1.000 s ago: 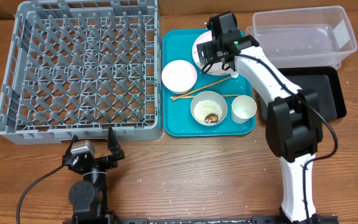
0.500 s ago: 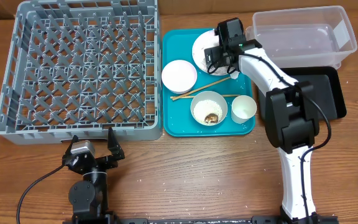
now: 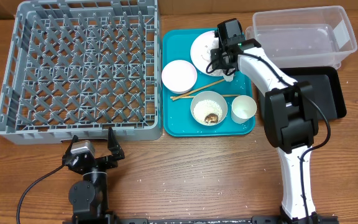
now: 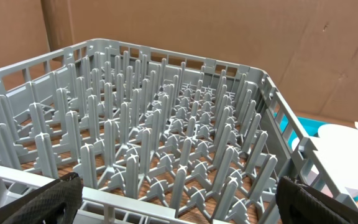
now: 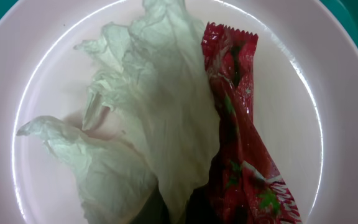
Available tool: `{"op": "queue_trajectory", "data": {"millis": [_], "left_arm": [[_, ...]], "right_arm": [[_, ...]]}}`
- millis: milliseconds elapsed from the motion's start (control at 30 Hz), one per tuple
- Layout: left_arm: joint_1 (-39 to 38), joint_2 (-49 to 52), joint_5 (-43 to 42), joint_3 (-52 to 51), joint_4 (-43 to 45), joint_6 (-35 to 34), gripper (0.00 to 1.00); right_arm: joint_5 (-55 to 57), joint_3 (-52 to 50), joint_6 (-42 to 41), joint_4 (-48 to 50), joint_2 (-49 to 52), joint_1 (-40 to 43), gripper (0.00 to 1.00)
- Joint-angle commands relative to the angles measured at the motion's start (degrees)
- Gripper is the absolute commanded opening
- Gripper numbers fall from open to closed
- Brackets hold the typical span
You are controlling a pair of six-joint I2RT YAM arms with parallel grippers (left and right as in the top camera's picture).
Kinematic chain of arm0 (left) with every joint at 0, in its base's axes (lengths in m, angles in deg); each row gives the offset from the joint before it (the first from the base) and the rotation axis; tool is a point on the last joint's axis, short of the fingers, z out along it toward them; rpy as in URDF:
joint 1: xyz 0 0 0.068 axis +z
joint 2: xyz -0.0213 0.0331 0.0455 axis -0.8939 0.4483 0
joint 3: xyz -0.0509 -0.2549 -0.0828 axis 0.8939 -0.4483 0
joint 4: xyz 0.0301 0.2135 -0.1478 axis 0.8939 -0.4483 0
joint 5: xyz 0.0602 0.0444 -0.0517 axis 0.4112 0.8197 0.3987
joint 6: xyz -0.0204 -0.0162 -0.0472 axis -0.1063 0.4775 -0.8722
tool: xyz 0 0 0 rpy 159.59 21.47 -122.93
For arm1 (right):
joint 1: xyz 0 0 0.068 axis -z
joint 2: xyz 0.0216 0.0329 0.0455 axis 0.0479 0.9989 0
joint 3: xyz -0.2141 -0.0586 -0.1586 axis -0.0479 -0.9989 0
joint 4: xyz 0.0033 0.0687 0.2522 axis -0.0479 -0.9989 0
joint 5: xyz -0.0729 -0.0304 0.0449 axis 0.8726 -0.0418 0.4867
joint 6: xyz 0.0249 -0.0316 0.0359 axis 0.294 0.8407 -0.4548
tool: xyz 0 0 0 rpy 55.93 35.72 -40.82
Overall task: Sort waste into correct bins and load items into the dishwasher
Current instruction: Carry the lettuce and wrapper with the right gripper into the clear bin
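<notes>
The left arm (image 3: 87,186) is folded low, and the left tool (image 3: 112,148) points forward with its fingers (image 4: 42,202) spread wide. The right arm (image 3: 272,78) stretches far forward, and the right tool (image 3: 219,57) points straight down (its fingers are shut).

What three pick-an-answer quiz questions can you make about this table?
1. Where is the red wrapper? A on the plate; B in the clear tub; C in the grey rack.
2. How many bowls sit on the teal tray? A one; B two; C four.
3. How is the left end effector? A open; B shut on a cup; C shut on chopsticks.
Answers: 1A, it lies beside the napkin on the plate; 2B, one empty, one holding rice; 3A, its fingers stand wide apart.
</notes>
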Motion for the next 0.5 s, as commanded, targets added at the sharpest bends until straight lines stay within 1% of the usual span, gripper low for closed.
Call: {"op": "queue_trajectory", "data": {"millis": [0, 100, 133, 233, 367, 467], "left_arm": [[0.37, -0.42, -0.46, -0.22, 0.07, 1.49, 1.0], [0.37, -0.42, -0.44, -0.22, 0.07, 1.49, 1.0], [0.37, -0.42, -0.44, -0.22, 0.07, 1.49, 1.0], [0.37, -0.42, -0.44, -0.22, 0.07, 1.49, 1.0], [0.37, -0.42, -0.46, -0.22, 0.07, 1.49, 1.0], [0.37, -0.42, -0.44, -0.22, 0.07, 1.49, 1.0]], "right_arm": [[-1.03, 2.91, -0.96, -0.5, -5.75, -0.79, 0.04], [-0.24, 5.66, -4.96, -0.37, -13.73, 0.24, 0.04], [2.54, 5.79, -7.67, -0.35, -16.94, 1.03, 0.04], [10.75, 5.79, -12.52, -0.39, -22.18, 3.5, 0.04], [18.82, 5.64, -19.23, -1.46, -22.47, 7.89, 0.04], [20.04, 5.62, -25.92, -1.81, -20.59, 11.82, 0.04]]}}
